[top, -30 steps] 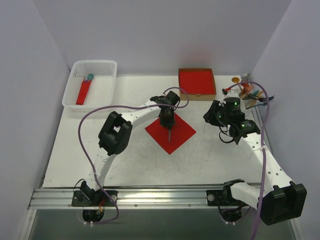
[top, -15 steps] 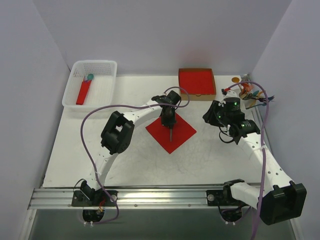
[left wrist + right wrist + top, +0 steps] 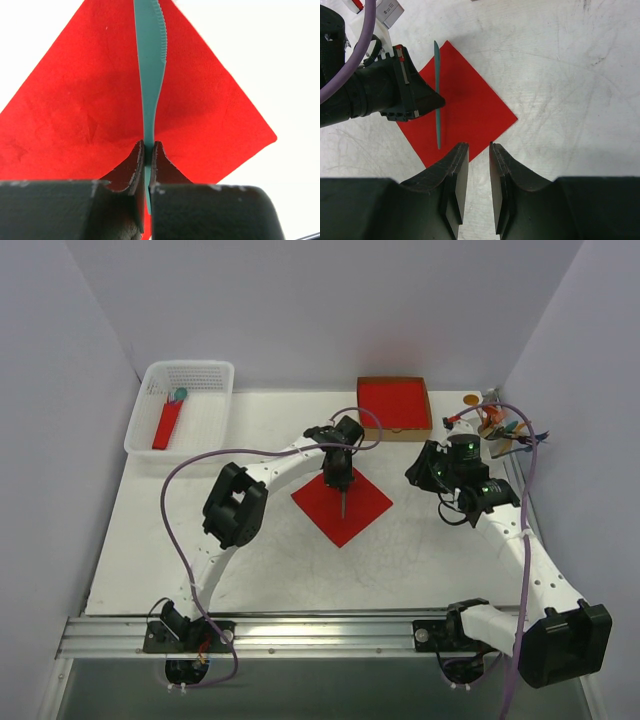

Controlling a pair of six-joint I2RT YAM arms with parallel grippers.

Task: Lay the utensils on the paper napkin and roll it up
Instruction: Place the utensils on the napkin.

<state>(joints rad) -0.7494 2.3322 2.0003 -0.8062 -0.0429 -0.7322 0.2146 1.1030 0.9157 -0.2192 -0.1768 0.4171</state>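
Currently: left fingers (image 3: 140,160) clamped tight on the knife (image 3: 150,60) handle, blade out over the middle of the red napkin (image 3: 365,502), likely to lay it along the diagonal for rolling. Napkin flat, mid-counter (image 3: 150,560). Right fingers (image 3: 462,160) part-open, empty, off right.

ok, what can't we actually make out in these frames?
- Left wrist: teal knife tip cut off by the top edge; handle mostly hidden inside the left gripper.
- Left wrist: red napkin near corner hidden behind that gripper; left corner cut off by the frame.
- Top view: cutlery bunch at far right too small to count.
- All views: whether knife touches napkin is unclear.
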